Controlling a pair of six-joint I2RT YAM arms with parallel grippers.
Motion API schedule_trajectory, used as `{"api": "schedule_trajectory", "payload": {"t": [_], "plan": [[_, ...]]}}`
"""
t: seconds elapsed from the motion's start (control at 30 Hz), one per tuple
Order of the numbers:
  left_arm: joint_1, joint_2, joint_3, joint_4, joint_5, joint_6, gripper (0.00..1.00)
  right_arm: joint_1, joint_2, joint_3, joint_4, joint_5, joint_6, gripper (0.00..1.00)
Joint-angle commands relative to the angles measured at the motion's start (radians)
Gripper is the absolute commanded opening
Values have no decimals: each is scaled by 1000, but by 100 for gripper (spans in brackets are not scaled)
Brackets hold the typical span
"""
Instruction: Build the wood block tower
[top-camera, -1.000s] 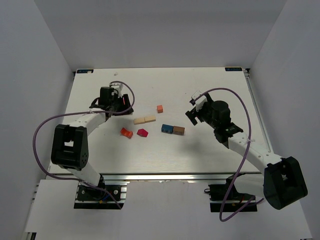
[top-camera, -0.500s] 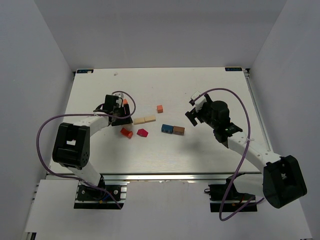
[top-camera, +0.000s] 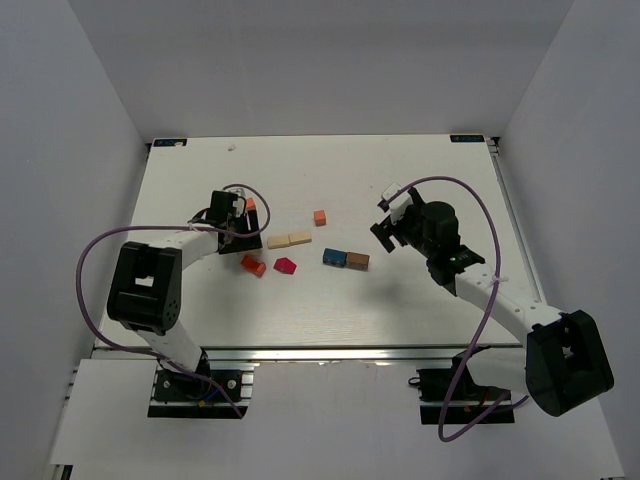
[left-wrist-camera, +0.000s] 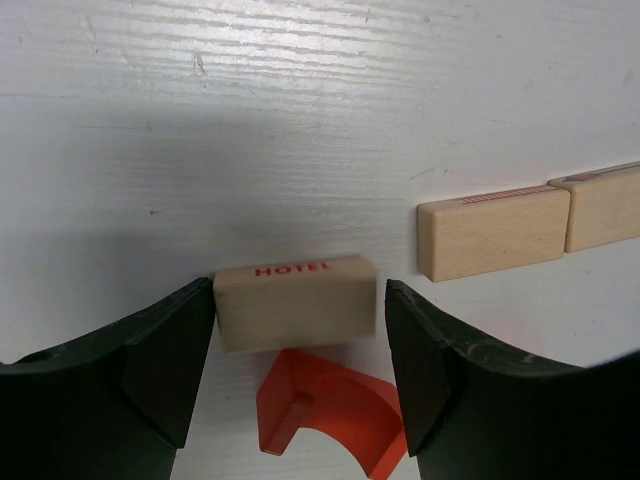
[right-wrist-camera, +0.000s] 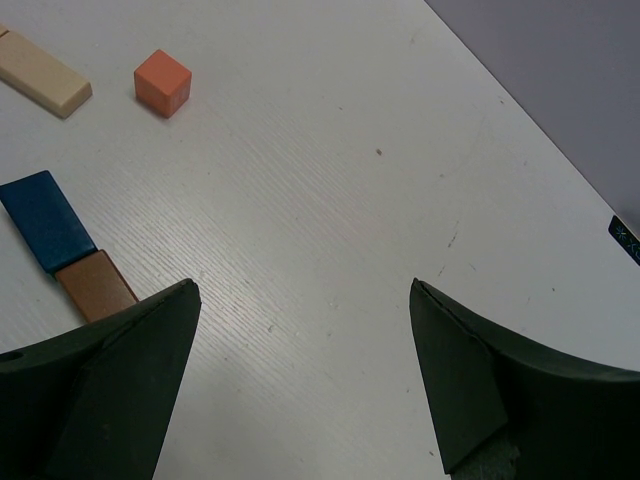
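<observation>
Tabletop (left-wrist-camera: 300, 100) bears tan block (left-wrist-camera: 290, 300) within left gripper (left-wrist-camera: 298, 318)

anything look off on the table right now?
Nothing damaged or spilled. One oddity: a tan block marked HOTEL sits between the left gripper's open jaws, apart from the two tan blocks lying end to end. A red arch piece lies close beside it. Nothing looks stacked yet.

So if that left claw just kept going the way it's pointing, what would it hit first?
Most likely the pale block printed HOTEL, lying between the open fingertips of the left claw, with the white table right behind it. Depth is hard to judge.
</observation>
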Motion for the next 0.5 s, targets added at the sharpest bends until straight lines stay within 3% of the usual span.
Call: {"api": "schedule_trajectory", "payload": {"t": [0.0, 0.3, 0.4, 0.47], "plan": [[-3, -1, 23, -1, -15, 4, 83, -5, -1, 19, 14, 6, -15, 89], [-5, -30, 25, -20, -63, -37, 85, -5, -3, 16, 12, 3, -15, 89], [-5, -89, -4, -21, -119, -97, 82, -7, -6, 18, 12, -11, -10, 89], [-5, -133, -37, -17, -152, -147, 71, -5, -5, 19, 12, -17, -8, 89]]}}
